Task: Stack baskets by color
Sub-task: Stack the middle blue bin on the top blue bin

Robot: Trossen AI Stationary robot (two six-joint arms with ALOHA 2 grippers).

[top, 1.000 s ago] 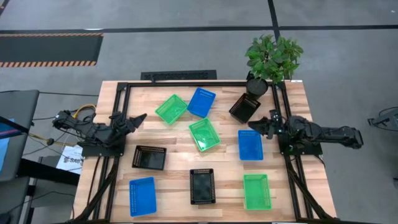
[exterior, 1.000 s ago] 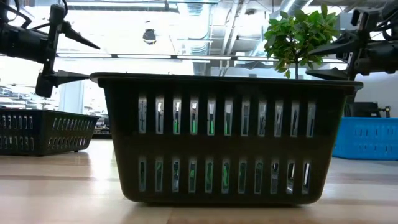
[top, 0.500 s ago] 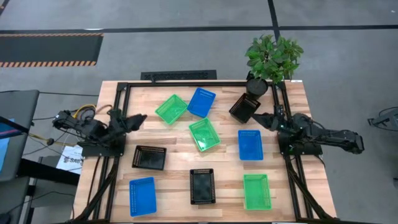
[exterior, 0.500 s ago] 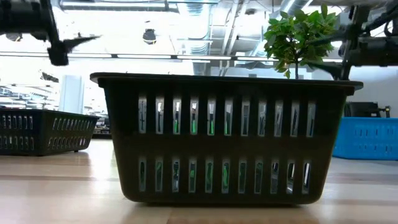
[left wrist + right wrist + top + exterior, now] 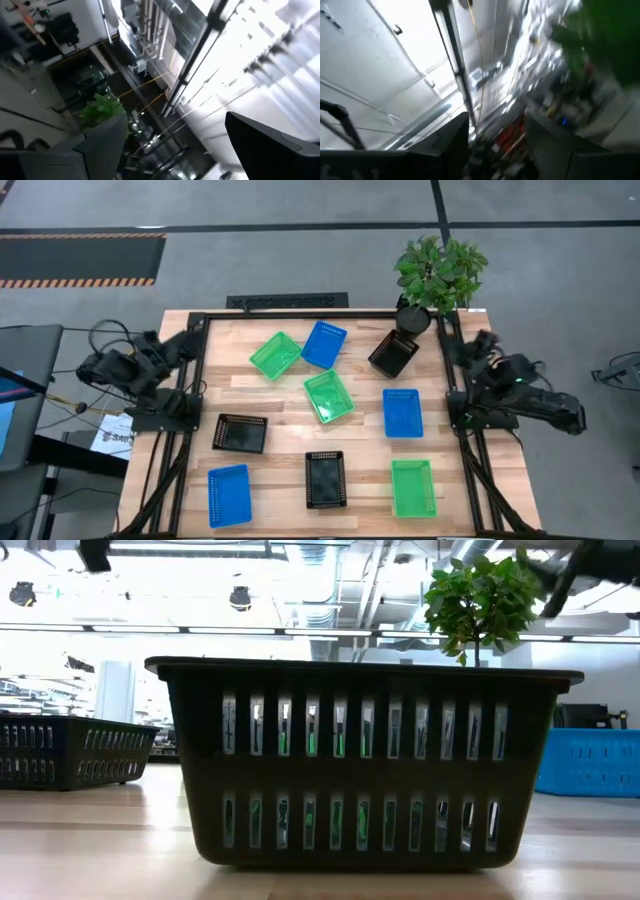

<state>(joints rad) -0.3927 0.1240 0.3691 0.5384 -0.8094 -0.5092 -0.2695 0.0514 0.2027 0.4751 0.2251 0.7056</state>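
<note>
Grippers both empty, fingers spread: left gripper (image 5: 185, 338) raised at table's nine o'clock edge, right gripper (image 5: 470, 345) raised at three o'clock, baskets untouched.

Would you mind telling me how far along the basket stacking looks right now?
Nothing is stacked yet: the green baskets, blue baskets and black baskets all lie singly across the table. Nothing is in hand; the left gripper and right gripper are open and empty at the table's edges. All three colour stacks remain to do.
</note>
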